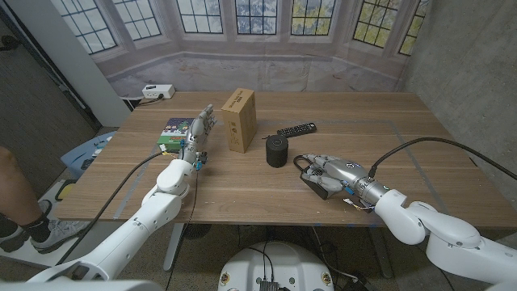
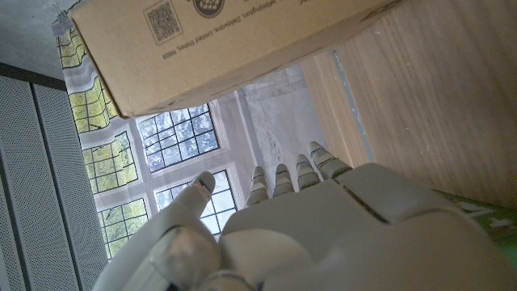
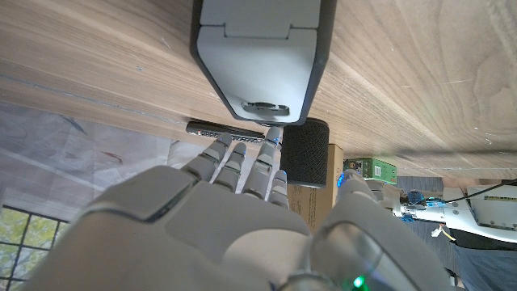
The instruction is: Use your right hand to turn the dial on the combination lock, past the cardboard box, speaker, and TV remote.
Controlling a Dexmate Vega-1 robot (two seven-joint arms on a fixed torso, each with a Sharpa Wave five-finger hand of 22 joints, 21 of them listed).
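Observation:
The combination lock (image 3: 258,56) is a grey block with a dark rim, lying on the table right of the speaker; its dark shackle (image 1: 300,162) sticks out from under my right hand (image 1: 327,175). That hand lies over the lock with its fingers (image 3: 242,162) stretched out, their tips at the lock's dial end, and its thumb (image 3: 355,198) is off to one side. Nothing is pinched. Past the lock are the black speaker (image 1: 277,151), the TV remote (image 1: 296,128) and the upright cardboard box (image 1: 240,120). My left hand (image 1: 198,131) stands beside the box, fingers straight and apart, holding nothing.
A green packet (image 1: 174,134) lies by my left hand. A white power strip (image 1: 157,91) sits on the table's far left corner. A person's leg (image 1: 16,194) shows at the left edge. Bare wood (image 1: 420,129) spreads on the table's right side.

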